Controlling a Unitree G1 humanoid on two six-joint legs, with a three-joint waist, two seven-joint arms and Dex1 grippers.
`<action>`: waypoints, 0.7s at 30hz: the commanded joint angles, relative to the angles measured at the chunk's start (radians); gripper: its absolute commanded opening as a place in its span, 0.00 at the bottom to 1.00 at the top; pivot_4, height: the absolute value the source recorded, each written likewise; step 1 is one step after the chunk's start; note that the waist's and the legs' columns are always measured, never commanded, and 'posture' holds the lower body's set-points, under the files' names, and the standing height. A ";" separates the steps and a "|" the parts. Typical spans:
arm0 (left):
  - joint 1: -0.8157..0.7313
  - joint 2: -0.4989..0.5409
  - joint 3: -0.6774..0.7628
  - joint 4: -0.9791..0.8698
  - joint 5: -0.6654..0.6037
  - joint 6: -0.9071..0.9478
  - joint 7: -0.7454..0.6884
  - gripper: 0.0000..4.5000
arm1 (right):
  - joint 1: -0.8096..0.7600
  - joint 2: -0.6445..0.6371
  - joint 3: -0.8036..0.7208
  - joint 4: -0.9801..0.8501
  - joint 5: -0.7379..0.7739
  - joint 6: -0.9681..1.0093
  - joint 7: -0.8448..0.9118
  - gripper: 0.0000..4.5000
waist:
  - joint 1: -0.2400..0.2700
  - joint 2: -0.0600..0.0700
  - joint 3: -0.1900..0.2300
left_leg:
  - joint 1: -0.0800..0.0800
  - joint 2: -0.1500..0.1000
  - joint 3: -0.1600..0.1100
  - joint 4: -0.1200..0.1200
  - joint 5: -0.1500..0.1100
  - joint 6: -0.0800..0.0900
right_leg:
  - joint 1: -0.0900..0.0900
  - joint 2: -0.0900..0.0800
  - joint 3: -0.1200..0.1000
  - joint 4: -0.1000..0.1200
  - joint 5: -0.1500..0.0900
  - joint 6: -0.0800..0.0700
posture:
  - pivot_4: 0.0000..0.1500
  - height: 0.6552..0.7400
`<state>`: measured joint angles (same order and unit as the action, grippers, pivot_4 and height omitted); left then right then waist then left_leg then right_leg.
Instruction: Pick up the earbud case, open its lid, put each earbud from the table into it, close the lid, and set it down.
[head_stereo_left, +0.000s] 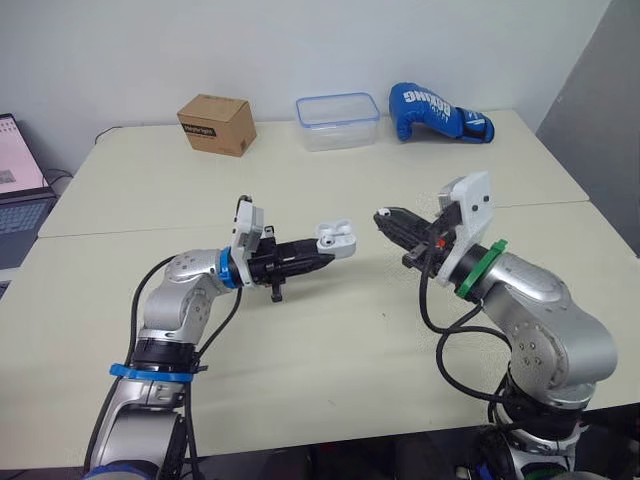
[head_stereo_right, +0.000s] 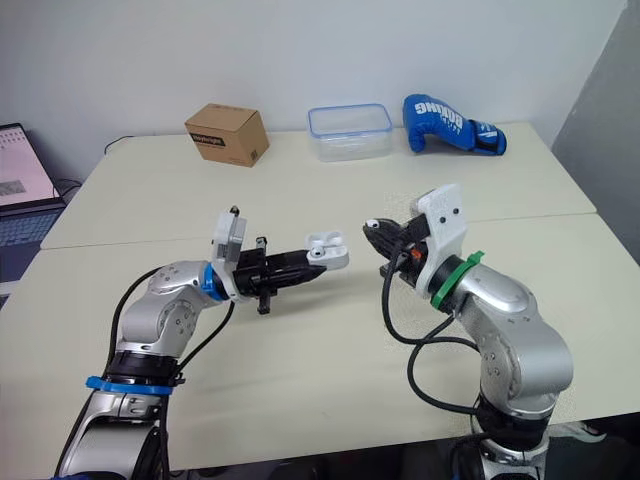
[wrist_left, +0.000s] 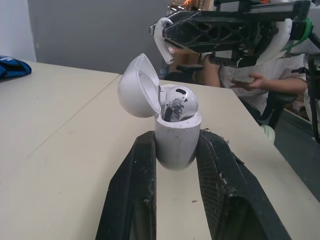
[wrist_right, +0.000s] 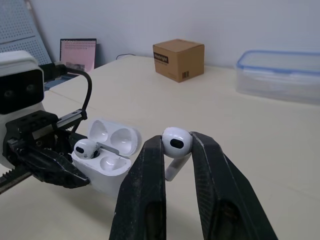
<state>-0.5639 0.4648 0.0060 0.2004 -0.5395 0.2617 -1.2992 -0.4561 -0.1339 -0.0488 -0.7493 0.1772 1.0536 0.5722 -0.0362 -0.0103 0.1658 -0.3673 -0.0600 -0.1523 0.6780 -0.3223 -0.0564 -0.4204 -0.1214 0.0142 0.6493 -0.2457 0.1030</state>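
Earbud case (wrist_left: 175, 142), lid open, clamped between left fingers (wrist_left: 131, 200); right fingers (wrist_right: 144, 200) pinch earbud (wrist_right: 176, 141) nearby.

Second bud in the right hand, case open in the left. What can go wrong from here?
1. The right hand pinches the earbud by its head alone, stem free; it might twist or slip out on approach.
2. The empty slot lies close beside the seated earbud and the raised lid; a skewed entry could knock either.
3. The left hand grips only the lower part of the case; pushing could tip it.
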 joint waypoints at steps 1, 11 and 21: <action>-0.026 -0.001 0.005 -0.003 -0.001 -0.013 -0.012 0.17 | 0.018 -0.009 0.055 0.002 -0.002 -0.131 -0.045 0.09 | -0.002 0.000 0.000 | 0.000 0.000 0.000 0.000 0.000 0.000 | 0.000 0.000 0.000 0.000 0.000 0.000 | 1.00 0.89; -0.042 -0.002 0.006 0.019 0.010 -0.013 -0.028 0.17 | 0.013 -0.041 0.113 0.057 0.051 -0.202 -0.081 0.09 | -0.002 0.000 0.000 | 0.000 0.000 0.000 0.000 0.000 0.000 | 0.000 0.000 0.000 0.000 0.000 0.000 | 1.00 0.89; -0.064 -0.005 0.001 0.041 0.020 -0.016 -0.034 0.17 | -0.028 -0.057 0.134 0.090 0.120 -0.169 -0.106 0.09 | -0.003 0.000 0.000 | 0.000 0.000 0.000 0.000 0.000 0.000 | 0.000 0.000 0.000 0.000 0.000 0.000 | 1.00 0.89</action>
<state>-0.6017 0.4602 0.0060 0.2520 -0.5155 0.2568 -1.3240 -0.4539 -0.1975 0.0711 -0.6314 0.2640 0.8928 0.4698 -0.0388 -0.0104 0.1659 -0.3673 -0.0599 -0.1526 0.6779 -0.3223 -0.0564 -0.4202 -0.1211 0.0142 0.6488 -0.2457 0.1030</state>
